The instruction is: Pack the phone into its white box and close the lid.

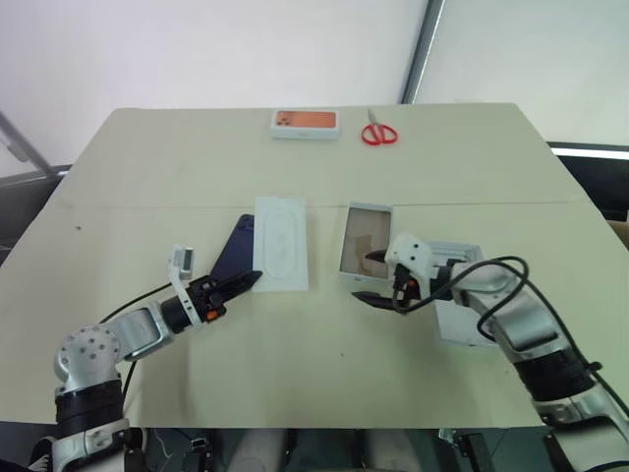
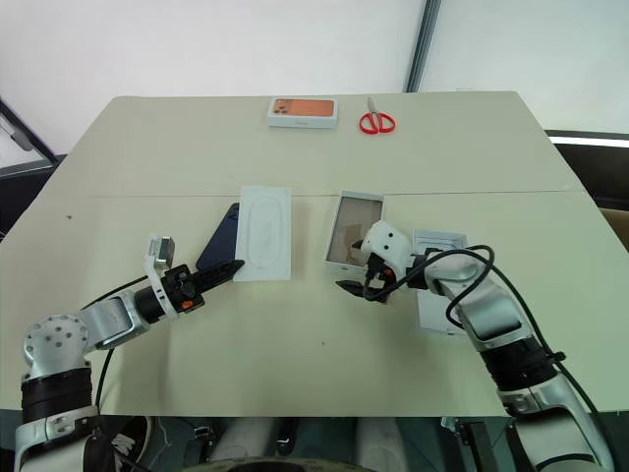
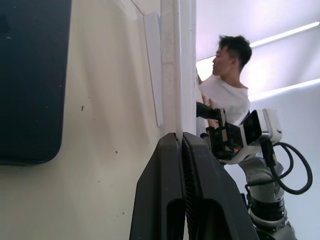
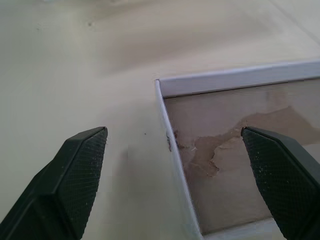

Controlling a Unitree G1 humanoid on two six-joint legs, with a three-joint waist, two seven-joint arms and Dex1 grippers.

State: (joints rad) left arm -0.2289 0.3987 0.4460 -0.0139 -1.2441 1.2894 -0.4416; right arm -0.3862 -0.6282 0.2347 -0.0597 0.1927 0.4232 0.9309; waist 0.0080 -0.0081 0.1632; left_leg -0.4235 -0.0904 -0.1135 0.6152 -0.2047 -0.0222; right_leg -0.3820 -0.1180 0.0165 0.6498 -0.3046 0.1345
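The dark navy phone (image 1: 236,251) lies flat on the table, its right part beneath a flat white insert card (image 1: 281,243) held above the table. My left gripper (image 1: 251,281) is shut, its fingertips (image 3: 178,142) pinching the card's near left corner. The white box (image 1: 366,240) lies open, tan inside. My right gripper (image 4: 174,131) is open and straddles the box's near left corner (image 4: 161,85), one finger over the tray's inside and the other over the table. The lid (image 2: 432,310) lies grey side up, partly hidden under my right forearm.
An orange-topped box (image 1: 305,122) and red scissors (image 1: 378,134) lie near the table's far edge. A person in a white shirt (image 3: 227,90) shows beyond the table in the left wrist view. A black cable (image 1: 491,285) loops off my right wrist.
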